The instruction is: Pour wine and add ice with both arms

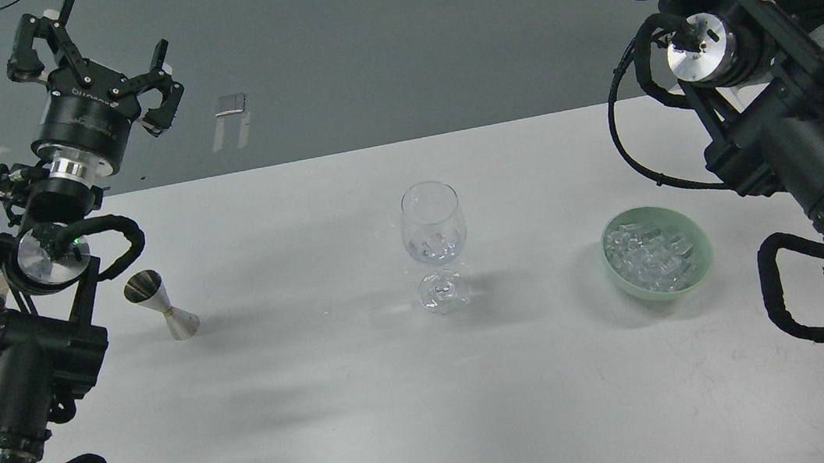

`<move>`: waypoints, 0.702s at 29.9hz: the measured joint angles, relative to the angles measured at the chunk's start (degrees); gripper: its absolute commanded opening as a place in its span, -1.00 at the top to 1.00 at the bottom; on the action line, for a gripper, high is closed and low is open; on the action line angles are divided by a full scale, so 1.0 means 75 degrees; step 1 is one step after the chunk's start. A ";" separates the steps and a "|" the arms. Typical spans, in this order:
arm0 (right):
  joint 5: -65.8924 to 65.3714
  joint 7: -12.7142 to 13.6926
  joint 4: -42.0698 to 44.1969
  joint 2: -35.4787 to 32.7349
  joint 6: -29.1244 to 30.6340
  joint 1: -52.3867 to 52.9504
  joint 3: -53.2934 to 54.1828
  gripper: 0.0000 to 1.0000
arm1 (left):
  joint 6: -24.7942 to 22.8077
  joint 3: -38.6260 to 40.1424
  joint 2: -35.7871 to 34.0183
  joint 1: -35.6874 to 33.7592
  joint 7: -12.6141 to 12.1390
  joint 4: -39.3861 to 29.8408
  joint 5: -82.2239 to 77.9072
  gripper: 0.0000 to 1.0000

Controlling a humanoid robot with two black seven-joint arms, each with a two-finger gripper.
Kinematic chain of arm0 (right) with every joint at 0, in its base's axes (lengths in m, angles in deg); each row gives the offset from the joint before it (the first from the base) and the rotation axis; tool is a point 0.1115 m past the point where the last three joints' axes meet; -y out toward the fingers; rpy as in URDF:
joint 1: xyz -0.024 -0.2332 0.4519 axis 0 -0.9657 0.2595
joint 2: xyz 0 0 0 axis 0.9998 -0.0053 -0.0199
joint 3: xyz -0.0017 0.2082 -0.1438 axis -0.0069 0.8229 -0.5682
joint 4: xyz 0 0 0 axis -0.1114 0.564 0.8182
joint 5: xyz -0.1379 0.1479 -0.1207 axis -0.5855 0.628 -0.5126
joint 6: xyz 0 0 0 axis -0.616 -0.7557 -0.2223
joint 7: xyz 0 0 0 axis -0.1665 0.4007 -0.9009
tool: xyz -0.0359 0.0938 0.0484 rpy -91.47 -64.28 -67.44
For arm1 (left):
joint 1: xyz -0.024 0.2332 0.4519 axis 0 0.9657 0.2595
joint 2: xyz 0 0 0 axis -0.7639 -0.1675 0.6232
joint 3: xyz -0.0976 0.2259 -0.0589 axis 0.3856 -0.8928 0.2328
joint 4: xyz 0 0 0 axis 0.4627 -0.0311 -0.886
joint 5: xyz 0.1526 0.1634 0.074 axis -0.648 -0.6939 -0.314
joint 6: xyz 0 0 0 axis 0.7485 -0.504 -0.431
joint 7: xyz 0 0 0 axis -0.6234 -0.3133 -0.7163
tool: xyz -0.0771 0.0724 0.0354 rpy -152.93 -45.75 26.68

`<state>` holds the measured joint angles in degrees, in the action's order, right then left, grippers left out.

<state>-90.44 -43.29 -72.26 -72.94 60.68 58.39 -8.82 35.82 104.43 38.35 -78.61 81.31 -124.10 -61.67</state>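
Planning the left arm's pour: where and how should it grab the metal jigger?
Probably grip the jigger at its narrow waist, where the two cones meet. It stands upright on the table, open cup on top, so a level approach from its left by the left gripper should keep it from spilling.

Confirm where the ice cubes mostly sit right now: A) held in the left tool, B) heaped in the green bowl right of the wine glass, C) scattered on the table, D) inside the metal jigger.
B: the ice is piled in the green bowl, which stands on the table right of the wine glass.
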 measured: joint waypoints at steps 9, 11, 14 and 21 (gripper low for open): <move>0.0130 -0.0094 -0.0034 0.0333 0.0290 -0.0283 0.0342 -1.00 | -0.0219 -0.0189 0.0060 -0.0017 -0.0030 -0.0110 0.0017 -0.97; 0.0168 -0.0154 -0.0034 0.0335 0.0296 -0.0289 0.0389 -1.00 | -0.0303 -0.0232 0.0045 -0.0017 -0.0163 -0.0115 0.0017 -0.97; 0.0263 -0.0223 -0.0031 0.0337 0.0297 -0.0292 0.0405 -1.00 | -0.0350 -0.0227 0.0052 -0.0017 -0.0480 -0.0116 0.0036 -0.97; 0.0370 -0.0246 -0.0001 0.0338 0.0261 -0.0301 0.0414 -1.00 | -0.0330 -0.0148 0.0262 -0.0037 -0.0757 -0.0110 0.0123 -0.97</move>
<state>-87.66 -45.13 -72.27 -70.41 62.64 56.13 -5.72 33.35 103.32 40.32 -78.88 75.64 -124.93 -60.74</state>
